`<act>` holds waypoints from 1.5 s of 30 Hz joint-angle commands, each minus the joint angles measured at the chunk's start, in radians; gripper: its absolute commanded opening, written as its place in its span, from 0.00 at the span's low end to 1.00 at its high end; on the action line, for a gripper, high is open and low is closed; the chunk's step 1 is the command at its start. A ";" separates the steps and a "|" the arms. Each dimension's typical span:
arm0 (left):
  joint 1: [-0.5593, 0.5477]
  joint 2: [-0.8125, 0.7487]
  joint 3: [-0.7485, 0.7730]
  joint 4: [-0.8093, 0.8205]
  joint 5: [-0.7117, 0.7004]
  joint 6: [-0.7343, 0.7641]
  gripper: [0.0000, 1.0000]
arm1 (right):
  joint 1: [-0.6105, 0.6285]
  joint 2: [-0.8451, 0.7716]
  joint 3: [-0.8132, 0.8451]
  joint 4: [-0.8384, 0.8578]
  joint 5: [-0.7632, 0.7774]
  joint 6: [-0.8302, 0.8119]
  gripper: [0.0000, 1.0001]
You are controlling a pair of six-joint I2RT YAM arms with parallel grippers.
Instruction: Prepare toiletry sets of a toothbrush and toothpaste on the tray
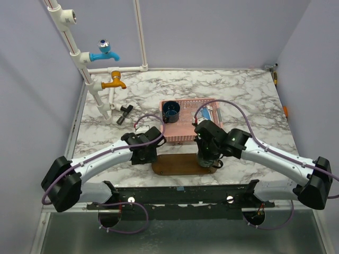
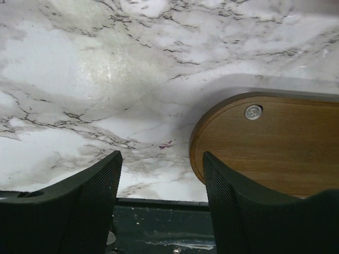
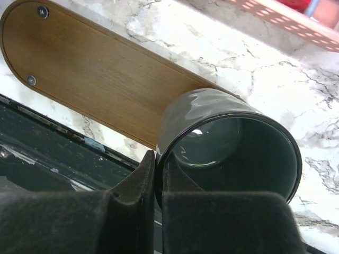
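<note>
**Top view.** My two arms reach in from the bottom of the frame across the marble table (image 1: 249, 95). The right claw (image 1: 207, 154) is clamped on a dark grey cup (image 1: 204, 162) at the right end of the tray (image 1: 172, 166). The tray is the dark wooden oval at lower centre, just below the pink basket (image 1: 185, 133). The left claw (image 1: 147, 153) hangs near the tray's left end. In the basket, a dark blue cup (image 1: 171, 111) sits at the left. The toiletry sets (image 1: 210, 112), light blue and white, lie at the right, too small for me to tell brush from tube. A blue tap (image 1: 104, 53) and an orange tap (image 1: 114, 82) stand on white pipes at upper left.

**Left wrist.** The left claw's fingers (image 2: 79, 201) stand apart at the bottom of the frame, with nothing between them and marble beneath. The tray's rounded end, with one metal screw (image 2: 253, 111), fills the right of the frame.

**Right wrist.** The right claw's fingers (image 3: 135, 193) are pressed together on the wall of the grey cup, whose mouth faces the lens. The tray runs from upper left down to the cup. I cannot tell whether the cup rests on the wood. The basket's edge shows at upper right.
</note>
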 commanded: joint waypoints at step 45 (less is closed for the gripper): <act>0.080 -0.609 0.106 0.004 0.210 0.418 0.99 | 0.224 0.092 -0.014 -0.063 0.331 0.232 0.01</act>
